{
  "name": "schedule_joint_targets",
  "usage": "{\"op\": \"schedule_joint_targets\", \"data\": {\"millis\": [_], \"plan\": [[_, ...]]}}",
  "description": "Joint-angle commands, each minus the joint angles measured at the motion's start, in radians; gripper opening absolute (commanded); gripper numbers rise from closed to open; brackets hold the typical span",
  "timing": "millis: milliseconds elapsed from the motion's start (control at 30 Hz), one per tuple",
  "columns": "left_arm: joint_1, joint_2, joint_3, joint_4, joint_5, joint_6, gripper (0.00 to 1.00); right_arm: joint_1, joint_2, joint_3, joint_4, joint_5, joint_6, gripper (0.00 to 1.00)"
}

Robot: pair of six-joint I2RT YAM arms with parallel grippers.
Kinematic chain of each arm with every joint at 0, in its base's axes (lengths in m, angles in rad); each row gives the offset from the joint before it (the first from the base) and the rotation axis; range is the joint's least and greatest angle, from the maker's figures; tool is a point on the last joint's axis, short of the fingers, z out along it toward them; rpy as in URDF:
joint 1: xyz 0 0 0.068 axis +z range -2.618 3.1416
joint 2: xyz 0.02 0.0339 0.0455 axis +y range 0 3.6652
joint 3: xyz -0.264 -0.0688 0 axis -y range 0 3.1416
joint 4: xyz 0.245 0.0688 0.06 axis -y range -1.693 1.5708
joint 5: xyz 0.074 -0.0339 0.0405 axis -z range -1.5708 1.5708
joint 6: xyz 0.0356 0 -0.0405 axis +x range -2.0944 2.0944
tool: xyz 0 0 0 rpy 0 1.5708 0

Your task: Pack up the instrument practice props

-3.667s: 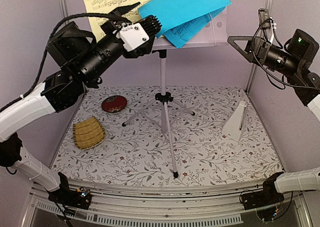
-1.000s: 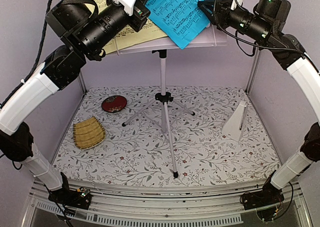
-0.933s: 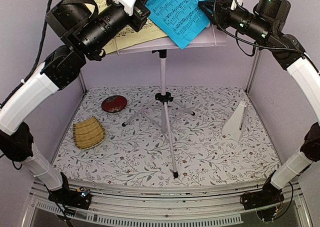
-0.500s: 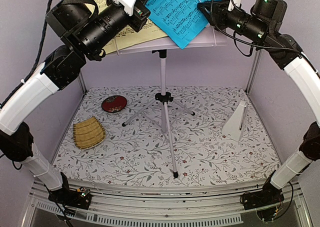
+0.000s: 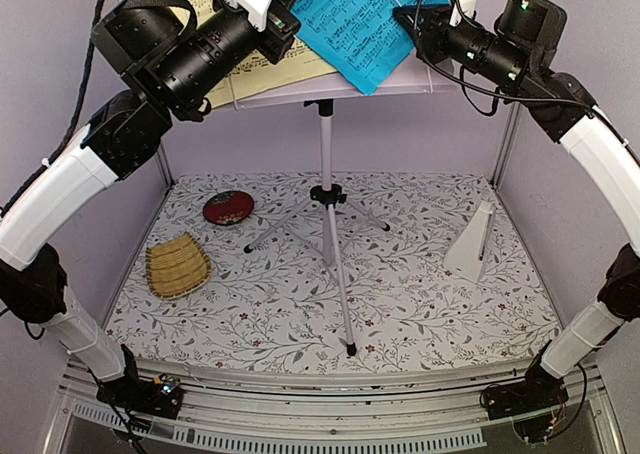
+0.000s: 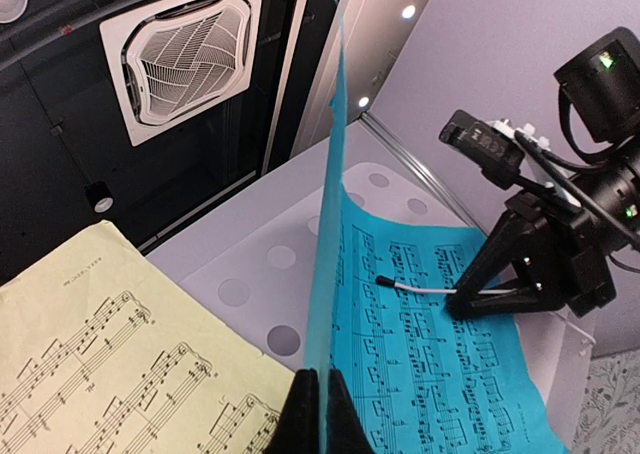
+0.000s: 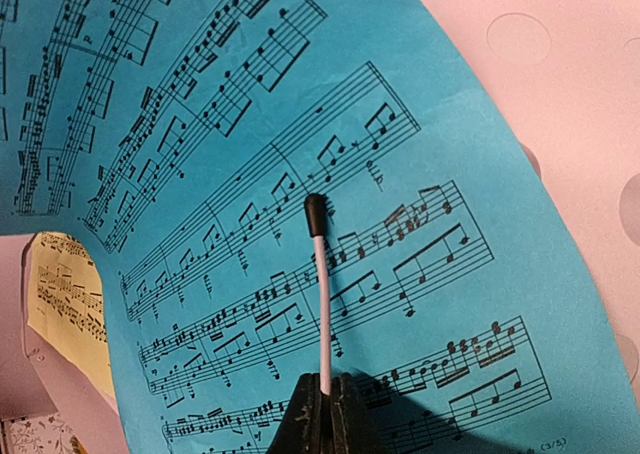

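**Blue music sheet (image 5: 355,29) clamped up on the stand desk (image 5: 400,79)**

The blue sheet is spread over the white perforated desk, high above the table (image 5: 420,304), with one edge turned up on end. That raised edge is pinched between the closed fingers of the left gripper (image 6: 316,414), as the left wrist view shows. A pale-yellow music sheet (image 6: 100,364) is laid on the desk just beside it, on the left.

The right gripper (image 7: 322,414) is clamped partway along a thin white rod (image 7: 322,314) with a black tip. The rod is stretched across the printed face of the blue sheet. Whether its tip touches the paper cannot be told.

The desk is carried on silver tripod legs (image 5: 330,224) spread on the flower-patterned table. A white pyramid metronome (image 5: 472,239) is stood upright to the right of the legs, well apart from them. A round red dish (image 5: 228,207) and a yellow woven tray (image 5: 177,266) are seen to the left of the legs.
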State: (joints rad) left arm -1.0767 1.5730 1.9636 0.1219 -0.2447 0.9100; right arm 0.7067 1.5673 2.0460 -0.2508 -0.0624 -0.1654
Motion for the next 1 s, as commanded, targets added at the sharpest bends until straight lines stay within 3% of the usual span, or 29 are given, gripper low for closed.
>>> {"op": "schedule_joint_targets", "data": {"millis": [0,233,533,767,967], "plan": [[0.012,0.015,0.029,0.004,-0.024,-0.032,0.0,0.002,-0.075,-0.133,0.185,-0.03,-0.011,0.01],[0.012,0.03,0.048,0.001,-0.054,-0.041,0.0,0.003,-0.146,-0.317,0.362,-0.027,-0.042,0.01],[0.012,0.019,0.051,-0.008,-0.028,-0.08,0.0,0.002,-0.147,-0.358,0.448,-0.031,-0.015,0.01],[0.011,-0.077,0.004,-0.042,0.049,-0.244,0.0,0.003,-0.141,-0.363,0.455,-0.024,0.015,0.01],[0.012,-0.253,-0.139,-0.082,0.147,-0.4,0.0,0.002,-0.129,-0.363,0.456,-0.006,0.03,0.01]]}}
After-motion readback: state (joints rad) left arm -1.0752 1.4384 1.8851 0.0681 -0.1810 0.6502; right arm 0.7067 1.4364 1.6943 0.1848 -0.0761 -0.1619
